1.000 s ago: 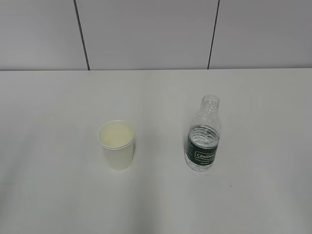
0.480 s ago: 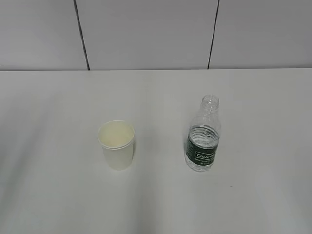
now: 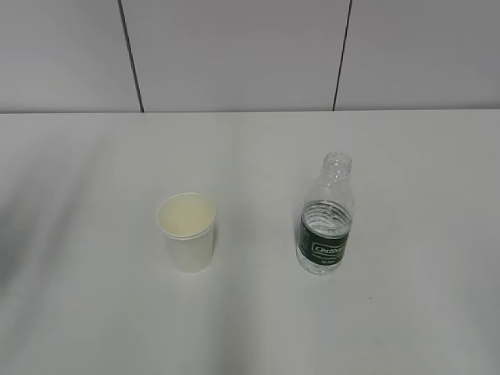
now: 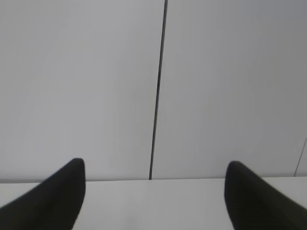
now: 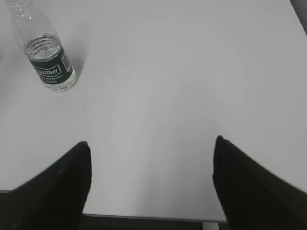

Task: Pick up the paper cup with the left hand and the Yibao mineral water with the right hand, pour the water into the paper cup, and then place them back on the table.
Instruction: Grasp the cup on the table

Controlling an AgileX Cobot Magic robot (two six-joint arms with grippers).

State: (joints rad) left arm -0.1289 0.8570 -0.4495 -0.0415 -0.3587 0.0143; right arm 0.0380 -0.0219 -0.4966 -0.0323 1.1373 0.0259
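Observation:
The cream-white paper cup (image 3: 187, 232) stands upright on the white table (image 3: 406, 172), left of centre. The capless Yibao mineral water bottle (image 3: 326, 215) with its dark green label stands upright to the cup's right; it also shows at the top left of the right wrist view (image 5: 44, 52). Neither arm shows in the exterior view. My left gripper (image 4: 155, 165) is open and empty, facing the wall over the table's far edge. My right gripper (image 5: 151, 143) is open and empty above the table's near edge, far from the bottle.
A grey panelled wall (image 3: 234, 55) with dark vertical seams (image 4: 158, 91) rises behind the table. The table's front edge (image 5: 144, 218) lies just under my right gripper.

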